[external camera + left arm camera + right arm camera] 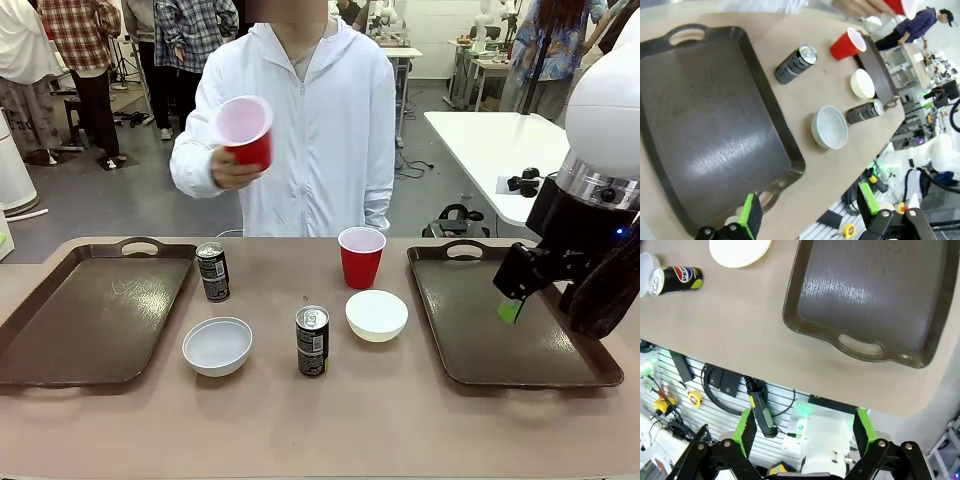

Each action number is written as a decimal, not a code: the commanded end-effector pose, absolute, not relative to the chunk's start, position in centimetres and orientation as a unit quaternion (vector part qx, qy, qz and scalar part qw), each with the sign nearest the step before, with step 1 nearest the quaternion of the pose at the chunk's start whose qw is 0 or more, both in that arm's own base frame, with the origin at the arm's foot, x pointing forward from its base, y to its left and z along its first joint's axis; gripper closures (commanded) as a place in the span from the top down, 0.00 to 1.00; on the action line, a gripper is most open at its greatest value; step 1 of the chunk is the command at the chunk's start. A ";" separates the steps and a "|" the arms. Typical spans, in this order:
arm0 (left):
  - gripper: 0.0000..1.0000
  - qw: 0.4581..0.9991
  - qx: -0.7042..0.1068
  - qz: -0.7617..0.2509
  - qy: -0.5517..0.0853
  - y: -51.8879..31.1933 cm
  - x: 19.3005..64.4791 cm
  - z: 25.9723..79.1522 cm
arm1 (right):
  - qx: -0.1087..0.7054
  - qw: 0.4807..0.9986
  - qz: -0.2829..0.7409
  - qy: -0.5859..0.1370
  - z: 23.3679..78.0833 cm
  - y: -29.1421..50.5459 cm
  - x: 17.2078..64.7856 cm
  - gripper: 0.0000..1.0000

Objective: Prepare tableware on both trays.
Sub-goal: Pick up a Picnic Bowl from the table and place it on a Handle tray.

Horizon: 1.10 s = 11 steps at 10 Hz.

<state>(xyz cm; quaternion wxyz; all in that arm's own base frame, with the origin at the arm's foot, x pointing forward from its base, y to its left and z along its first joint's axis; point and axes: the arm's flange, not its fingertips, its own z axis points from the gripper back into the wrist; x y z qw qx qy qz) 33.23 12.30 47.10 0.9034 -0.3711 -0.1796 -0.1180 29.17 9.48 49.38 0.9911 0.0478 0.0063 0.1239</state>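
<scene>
My left gripper (807, 207) hangs released, jaws spread wide with nothing between them, above one handle end of the left tray (705, 125), which lies bare at 9 o'clock on the surface (400, 420). My right gripper (805, 430), also released and empty, hovers over the right tray (480, 340) at 3 o'clock. Between the trays stands the rest of the tableware. A far can (212, 271) is just beside the left tray's far corner, with a left bowl (217, 345) at its 6 o'clock. A near can (312, 341) stands upright between that bowl and a right bowl (376, 315). A red cup (361, 257) sits at the right bowl's 12 o'clock, near the right tray's rim. At 12 o'clock beyond the surface, a person's hand (232, 170) holds a second red cup (246, 130) raised and tilted.
</scene>
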 end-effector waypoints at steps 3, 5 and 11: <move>1.00 0.900 -0.377 -0.119 -0.183 12.5 33.2 47.1 | 0.015 0.999 0.043 -0.024 47.6 13.7 35.6 1.00; 1.00 0.900 -0.377 -0.119 -0.183 12.5 33.2 47.1 | 0.037 0.998 0.036 -0.028 47.0 15.9 39.7 1.00; 1.00 0.900 -0.377 -0.119 -0.183 12.5 33.2 47.1 | 0.022 0.996 0.063 -0.061 40.6 20.9 47.5 1.00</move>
